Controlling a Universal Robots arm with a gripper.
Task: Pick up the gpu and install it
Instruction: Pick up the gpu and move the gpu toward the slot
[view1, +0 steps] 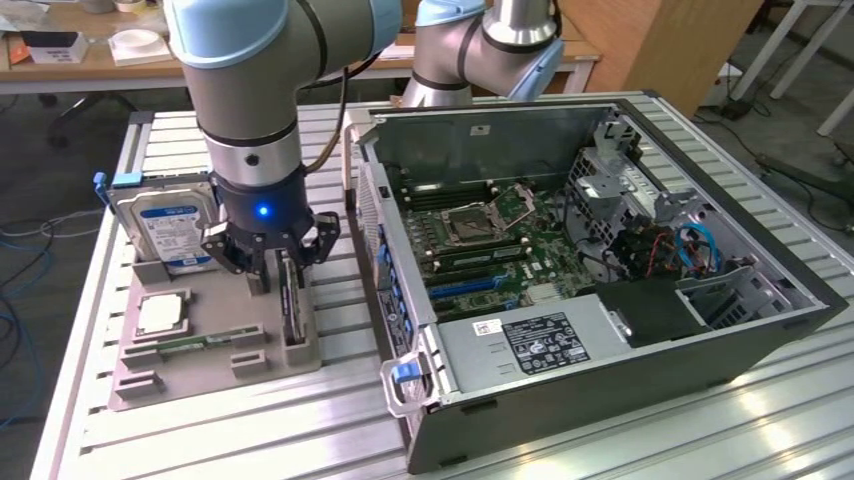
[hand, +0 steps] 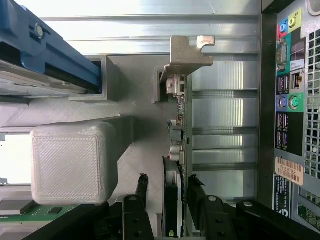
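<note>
Hovering gripper (view1: 280, 275): your fingers (hand: 141, 187) stand apart, one each side of the gpu (hand: 172, 200).
Gpu: on edge in the gray holder (view1: 200, 365), exterior view's left of the case (view1: 601, 395).

Slatted table (view1: 267, 430) bears grey fixture (view1: 150, 372), computer case (view1: 601, 405).

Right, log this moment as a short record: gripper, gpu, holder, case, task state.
gripper: partly open, one finger on each side of the gpu, low over it
gpu: standing on edge in the grey holder's slot, not lifted
grey holder: also carries the hard drive and the CPU chip
computer case: side open, at the exterior view's right, motherboard exposed
task state: gpu not yet installed
</note>
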